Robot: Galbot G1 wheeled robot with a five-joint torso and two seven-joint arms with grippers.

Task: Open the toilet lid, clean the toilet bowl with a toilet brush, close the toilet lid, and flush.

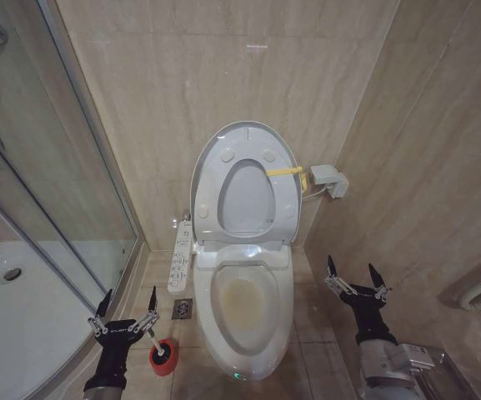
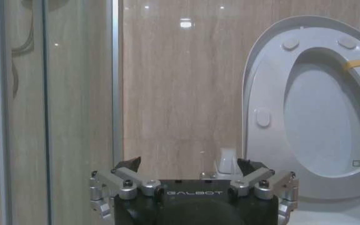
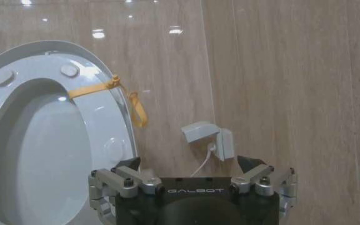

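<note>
- Both sets of jaws stand apart and hold nothing: you have the left gripper (image 1: 127, 308) at the lower left of the head view, just above the brush, and the right gripper (image 1: 356, 278) at the lower right, beside the toilet.
- In the left wrist view your left gripper (image 2: 191, 165) points at the tiled wall between the glass shower door (image 2: 48, 93) and the raised lid.
- In the right wrist view your right gripper (image 3: 189, 164) points at the wall near a small white wall box (image 3: 210, 138) with a cord.
- The shower tray (image 1: 15, 317) fills the lower left corner of the head view, behind the glass.
- The toilet lid (image 1: 244, 133) stands upright against the wall at frame centre, with the seat ring (image 1: 246, 196) raised against it.
- A yellow strap (image 1: 286, 172) runs across the ring's right side.
- The toilet bowl (image 1: 248, 304) lies open below, at lower centre, its inside stained yellowish-brown.
- A white control panel (image 1: 181, 257) sits along the bowl's left side, with a floor drain (image 1: 182, 309) just below it.
- The toilet brush (image 1: 153, 340) stands in its red holder (image 1: 163, 356) on the floor, left of the bowl.
</note>
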